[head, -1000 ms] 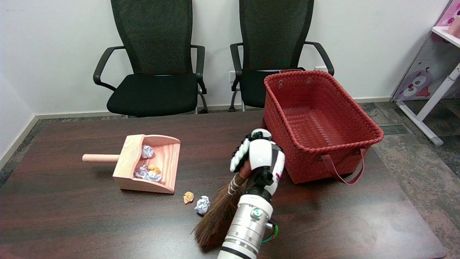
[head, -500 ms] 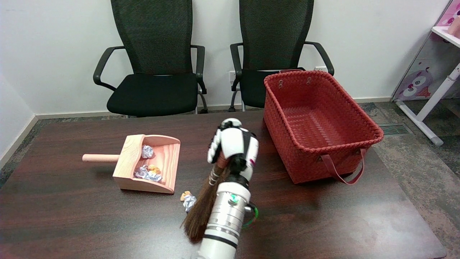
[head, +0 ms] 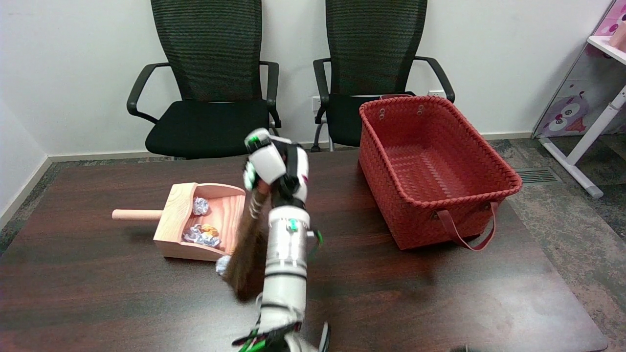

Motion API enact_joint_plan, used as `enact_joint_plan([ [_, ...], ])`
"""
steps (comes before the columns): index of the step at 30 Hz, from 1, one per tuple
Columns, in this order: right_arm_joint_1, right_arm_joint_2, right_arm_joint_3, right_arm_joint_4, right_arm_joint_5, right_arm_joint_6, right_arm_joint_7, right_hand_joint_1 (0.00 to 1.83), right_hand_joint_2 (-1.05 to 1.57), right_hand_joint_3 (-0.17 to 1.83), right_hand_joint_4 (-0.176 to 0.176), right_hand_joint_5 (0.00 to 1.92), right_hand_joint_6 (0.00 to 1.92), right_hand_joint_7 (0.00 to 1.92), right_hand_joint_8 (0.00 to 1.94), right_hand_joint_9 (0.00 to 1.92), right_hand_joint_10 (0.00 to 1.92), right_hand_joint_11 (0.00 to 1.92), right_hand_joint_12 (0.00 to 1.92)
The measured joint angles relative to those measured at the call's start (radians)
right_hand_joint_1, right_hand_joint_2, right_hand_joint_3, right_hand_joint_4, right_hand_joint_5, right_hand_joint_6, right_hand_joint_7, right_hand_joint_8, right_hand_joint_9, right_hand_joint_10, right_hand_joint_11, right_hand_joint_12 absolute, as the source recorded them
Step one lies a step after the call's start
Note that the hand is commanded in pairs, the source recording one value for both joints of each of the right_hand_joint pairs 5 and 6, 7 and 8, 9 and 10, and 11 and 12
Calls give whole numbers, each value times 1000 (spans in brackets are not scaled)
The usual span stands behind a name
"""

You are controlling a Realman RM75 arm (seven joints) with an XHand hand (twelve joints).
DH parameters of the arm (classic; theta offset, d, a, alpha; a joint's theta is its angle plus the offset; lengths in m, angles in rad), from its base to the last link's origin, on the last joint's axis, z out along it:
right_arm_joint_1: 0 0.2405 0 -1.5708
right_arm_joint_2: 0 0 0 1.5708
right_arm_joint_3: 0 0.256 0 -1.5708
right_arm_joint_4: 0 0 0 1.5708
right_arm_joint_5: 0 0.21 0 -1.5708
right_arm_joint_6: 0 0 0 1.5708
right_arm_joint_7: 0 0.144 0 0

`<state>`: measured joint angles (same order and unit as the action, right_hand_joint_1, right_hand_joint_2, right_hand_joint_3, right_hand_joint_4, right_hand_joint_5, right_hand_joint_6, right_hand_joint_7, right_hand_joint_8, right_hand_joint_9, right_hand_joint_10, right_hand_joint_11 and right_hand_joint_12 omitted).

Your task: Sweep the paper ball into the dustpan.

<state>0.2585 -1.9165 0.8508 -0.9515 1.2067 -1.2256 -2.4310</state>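
Nearest the camera, the right arm [head: 286, 259] runs up the middle of the view from 6 o'clock. Just left of it hang the broom [head: 246, 264] bristles, their tips low over the worktop [head: 440, 293]. The broom's long axis runs from about 7 o'clock at the bristles up to 1 o'clock at the handle. A paper ball [head: 223, 264] peeks out at the bristles' left edge, touching them and lying just outside the dustpan [head: 215, 195] mouth, near its lower corner. From the robot hand [head: 271, 164] the ball lies toward 7 o'clock, and the dustpan opening is at about 11 o'clock from the bristles, so the push should go that way. The robot hand is closed around the broom handle. The bristles hide part of the ball; whether another ball sits behind them cannot be told. Several balls already lie in the dustpan. Farther right stands a basket [head: 489, 195].
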Motion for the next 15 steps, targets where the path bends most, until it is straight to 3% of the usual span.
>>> enact_joint_plan([
  [10,206,143,-147,12,119,96,196,708,510,1574,0,1920,1920,1920,1920,1920,1920,1920,1920],
  [15,269,190,-195,5,149,121,279,705,742,1422,-2,1920,1920,1920,1920,1920,1920,1920,1920],
])
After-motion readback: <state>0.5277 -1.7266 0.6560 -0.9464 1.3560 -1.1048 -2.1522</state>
